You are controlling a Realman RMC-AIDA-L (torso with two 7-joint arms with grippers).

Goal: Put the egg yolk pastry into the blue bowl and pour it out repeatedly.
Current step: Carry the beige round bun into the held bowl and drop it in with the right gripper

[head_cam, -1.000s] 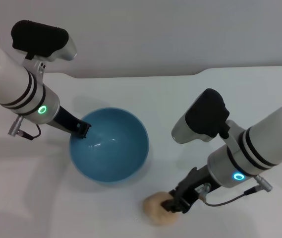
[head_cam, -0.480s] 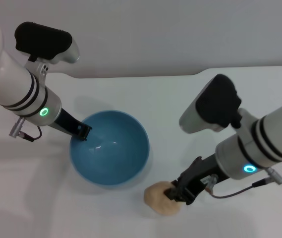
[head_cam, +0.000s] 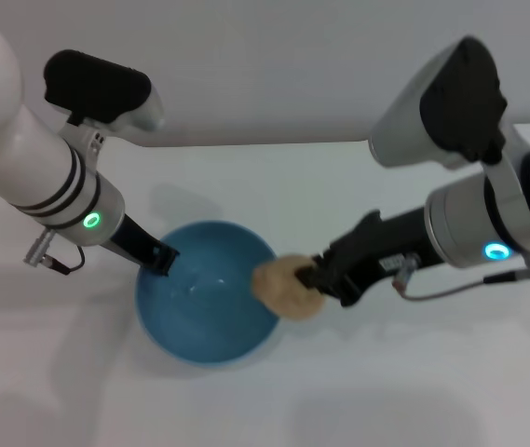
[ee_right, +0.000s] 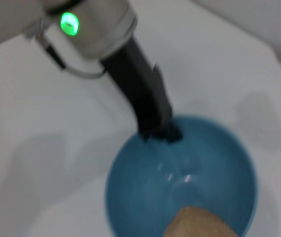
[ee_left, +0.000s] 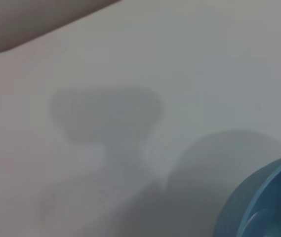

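Observation:
The light-blue bowl sits on the white table in the head view, left of centre. My left gripper is shut on its left rim. A tan egg yolk pastry hangs above the bowl's right rim, with my right gripper shut on it from the right. The right wrist view looks down into the blue bowl, with the pastry close to the lens and the left gripper on the far rim. Only a piece of the bowl shows in the left wrist view.
A white table lies all around the bowl. A grey wall runs along the back. The right arm's wrist housing stands high at the upper right.
My right gripper has lifted the pastry from the table in front of the bowl and carried it up and left to the bowl's right rim. The left gripper stays on the rim.

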